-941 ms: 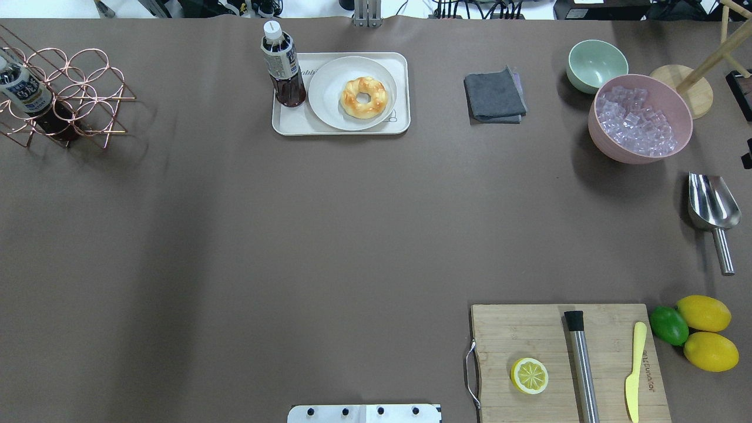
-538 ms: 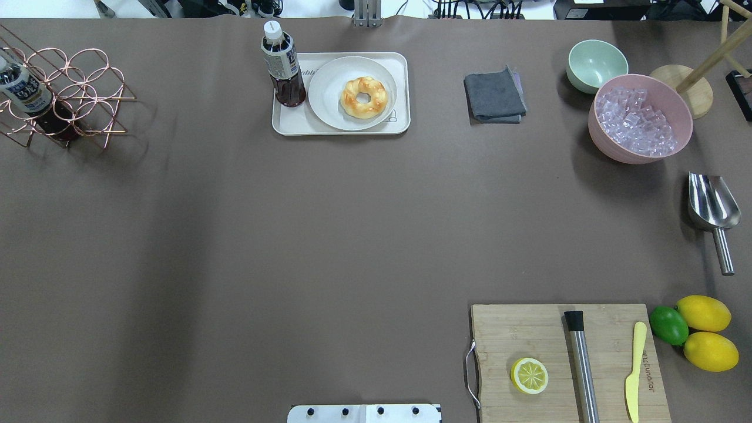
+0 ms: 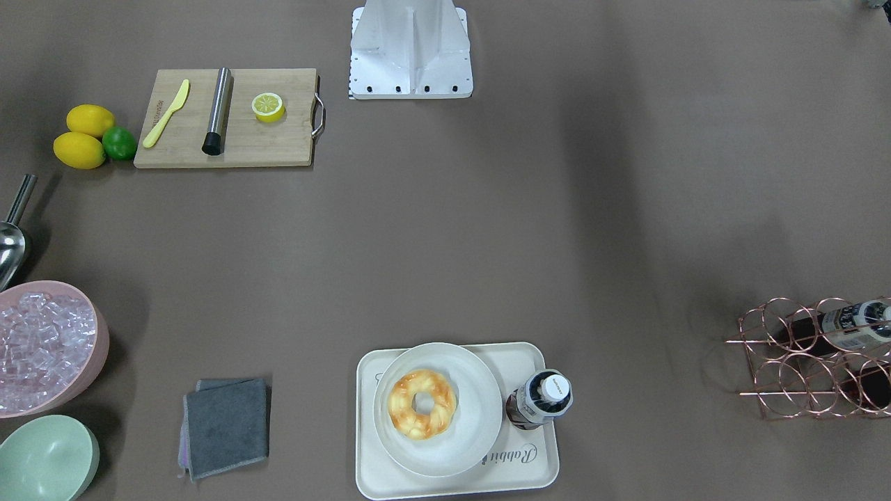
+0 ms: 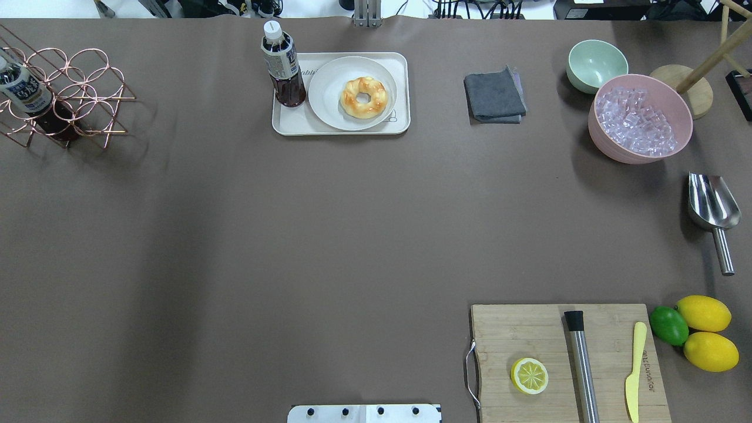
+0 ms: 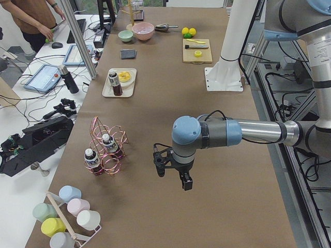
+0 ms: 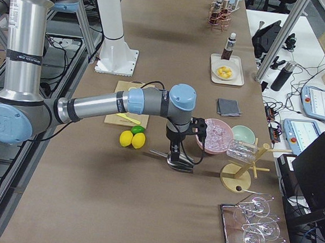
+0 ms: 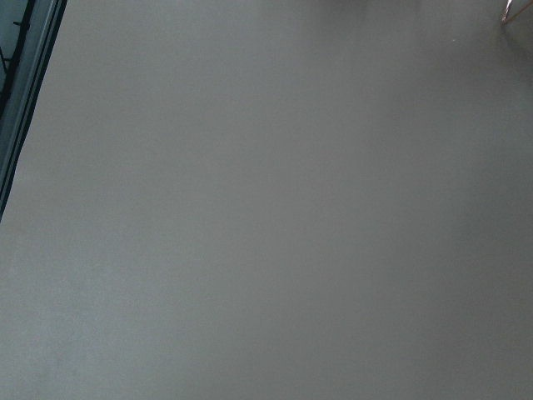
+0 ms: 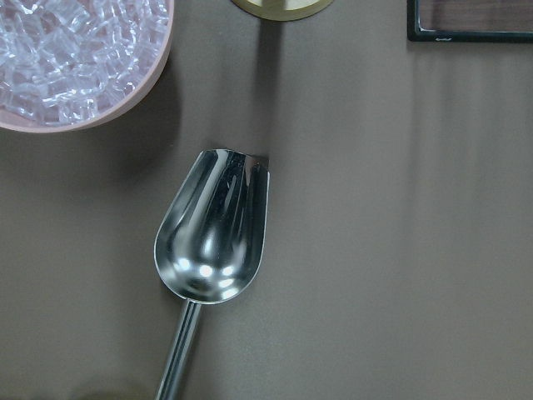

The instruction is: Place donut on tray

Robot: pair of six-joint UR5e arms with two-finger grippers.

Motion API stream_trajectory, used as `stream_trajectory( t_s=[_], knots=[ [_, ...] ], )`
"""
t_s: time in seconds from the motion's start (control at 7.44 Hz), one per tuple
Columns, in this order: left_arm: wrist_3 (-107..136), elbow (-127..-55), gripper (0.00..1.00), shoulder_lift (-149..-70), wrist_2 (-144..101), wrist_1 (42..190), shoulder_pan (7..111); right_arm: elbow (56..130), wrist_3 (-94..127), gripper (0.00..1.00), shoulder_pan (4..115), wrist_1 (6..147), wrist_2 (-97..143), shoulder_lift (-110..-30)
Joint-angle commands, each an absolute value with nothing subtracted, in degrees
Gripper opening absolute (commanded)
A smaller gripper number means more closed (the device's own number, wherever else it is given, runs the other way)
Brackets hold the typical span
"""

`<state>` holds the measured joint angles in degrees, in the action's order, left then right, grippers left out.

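The left pincer [image 5: 173, 174] hangs over the table [image 7: 266, 200], the right pincer [image 6: 173, 156] above the scoop [image 8: 215, 229], likely parked clear; whether open, I cannot tell. Far off, the donut [image 4: 364, 97] sits on a plate [image 4: 326, 79] inside the tray [image 4: 294, 121], apparently delivered

donut [image 3: 422, 404] on plate [image 3: 473, 431], tray [image 3: 536, 480]

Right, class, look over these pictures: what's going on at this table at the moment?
Nothing is being handled. The donut sits on a round plate that lies on the tray, beside a bottle. The left gripper hangs over bare table near the wire rack. The right gripper hangs above the metal scoop. Neither holds anything visible; whether they are open or shut cannot be told.
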<state>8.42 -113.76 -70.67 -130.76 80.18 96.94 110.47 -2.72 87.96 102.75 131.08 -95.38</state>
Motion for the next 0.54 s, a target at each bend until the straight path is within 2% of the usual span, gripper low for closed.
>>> stream_trajectory(
  t_s=[0.0, 0.4],
  knots=[
    [8.4, -114.2, 0.98, -70.7, -130.8, 80.2, 96.9, 110.7, -2.8, 1.0, 88.6, 102.8, 131.1, -95.8],
    [8.4, -114.7, 0.98, -70.8, -130.8, 80.2, 96.9, 110.7, -2.8, 1.0, 88.8, 102.8, 131.1, -95.8]
  ],
)
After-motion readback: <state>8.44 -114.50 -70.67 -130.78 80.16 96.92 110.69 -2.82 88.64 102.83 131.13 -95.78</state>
